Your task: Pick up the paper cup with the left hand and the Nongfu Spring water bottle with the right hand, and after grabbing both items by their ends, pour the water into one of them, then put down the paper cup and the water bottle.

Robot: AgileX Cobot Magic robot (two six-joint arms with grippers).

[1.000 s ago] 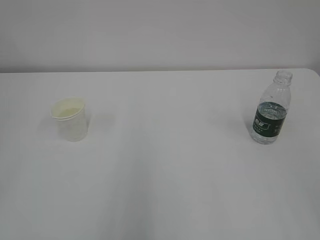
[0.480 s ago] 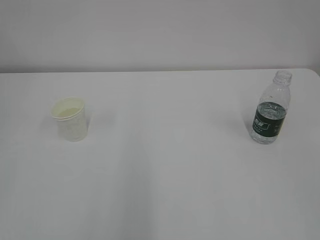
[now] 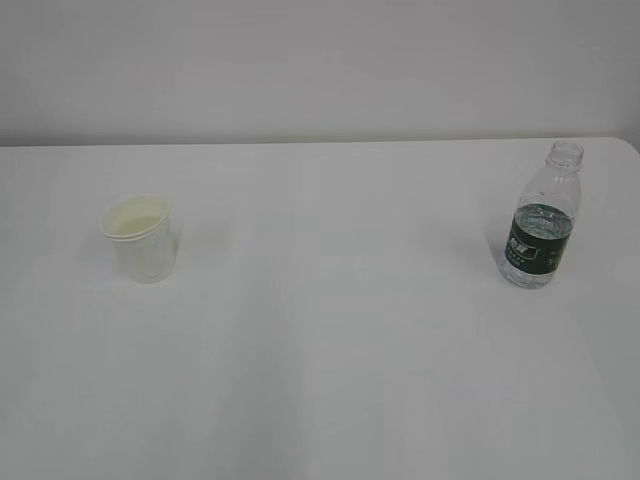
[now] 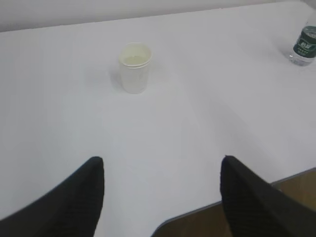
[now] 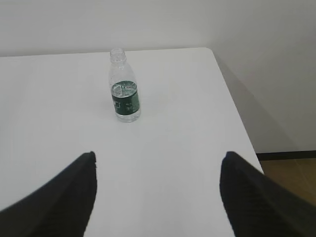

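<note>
Paper cup (image 3: pixel 140 238): one counted. It is stood upright on the left part of the white table (image 3: pixel 340 340), mouth up, long axis vertical, rolled rim and pale cream inside shown. In the left wrist view it is seen ahead of the left hand (image 4: pixel 160 190), a little left of the midline between the two black fingers (image 4: pixel 74 197), and well apart from them. No contact is made.

Nongfu Spring water bottle (image 3: pixel 542 215): one counted. It is stood upright near the far right corner of the table, uncapped, long axis vertical, dark green label band around the middle. Water (image 5: pixel 124 89) is seen inside, with its surface judged to lie near the top of the label. In the right wrist view the bottle is placed ahead of the right hand (image 5: pixel 158 192) and left of the midline between its fingers, well apart from them.

Cup and bottle are set well apart, at opposite sides of the table.

Left hand: one counted; jaws spread wide, nothing held. It is the nearer to the cup.

Right hand: one counted; jaws spread wide, nothing held. It is the nearer to the bottle.

Neither hand is shown in the exterior view. A forward reach is judged to be required of each arm before any grasp.
</note>
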